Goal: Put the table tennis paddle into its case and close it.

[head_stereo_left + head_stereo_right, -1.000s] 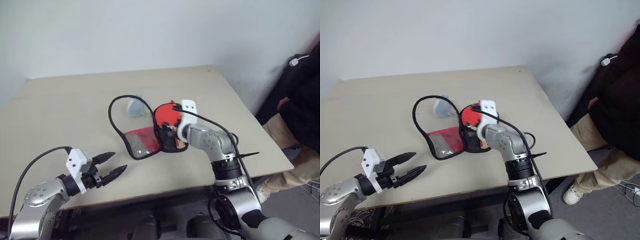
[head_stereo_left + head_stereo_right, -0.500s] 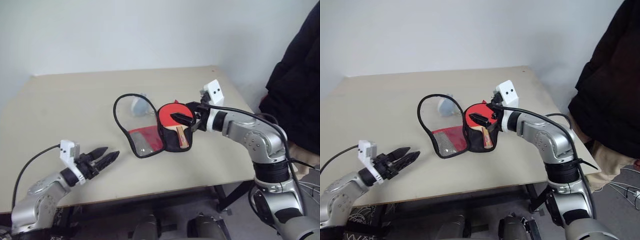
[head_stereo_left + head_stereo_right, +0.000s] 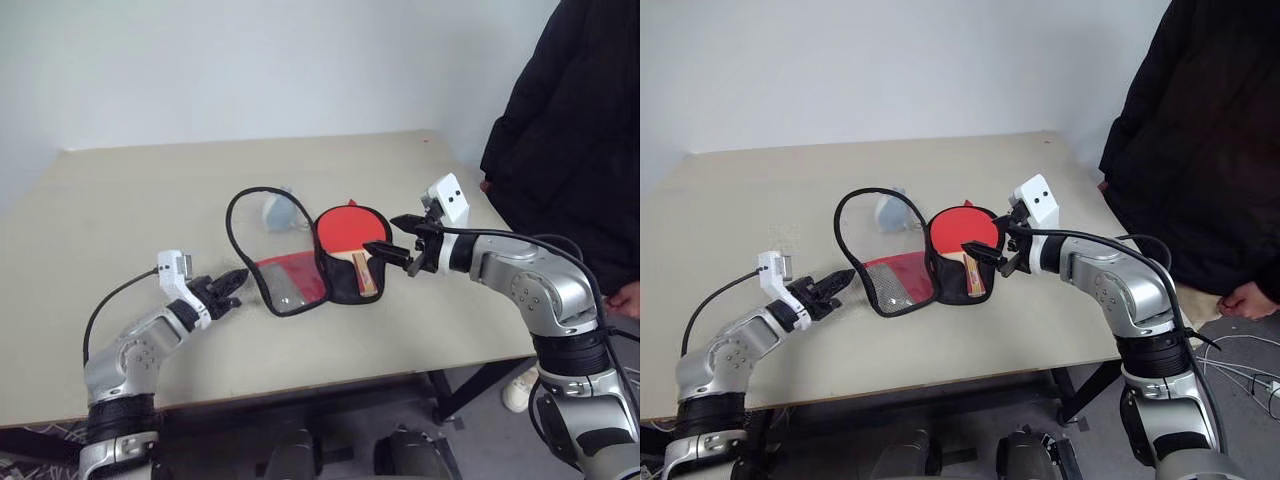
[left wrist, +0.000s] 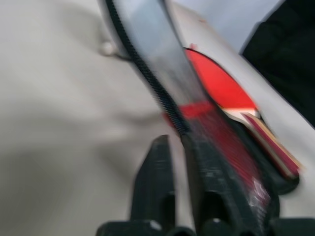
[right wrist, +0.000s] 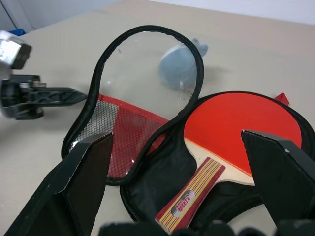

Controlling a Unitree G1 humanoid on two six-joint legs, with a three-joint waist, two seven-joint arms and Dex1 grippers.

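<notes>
The table tennis paddle (image 3: 347,228) lies red face up in the black half of the open case (image 3: 338,284), its wooden handle (image 5: 193,193) pointing toward the table's near edge. The case's clear half (image 3: 288,277), with its red panel, stands tilted up on the paddle's left. My right gripper (image 3: 393,238) hovers open just right of the paddle, holding nothing. My left gripper (image 3: 234,279) is shut, its tips at the clear half's black edging (image 4: 147,73). I cannot tell whether it pinches that edging.
A pale blue-grey soft lump (image 3: 276,210) sits behind the clear half. A person in a black coat (image 3: 570,120) stands at the table's right side, a hand (image 3: 622,298) hanging low. The beige table (image 3: 120,190) has bare room on the left.
My left gripper moved forward to the clear half's edge and shut. My right gripper drew back to the right off the paddle and stayed open. The person stepped closer.
</notes>
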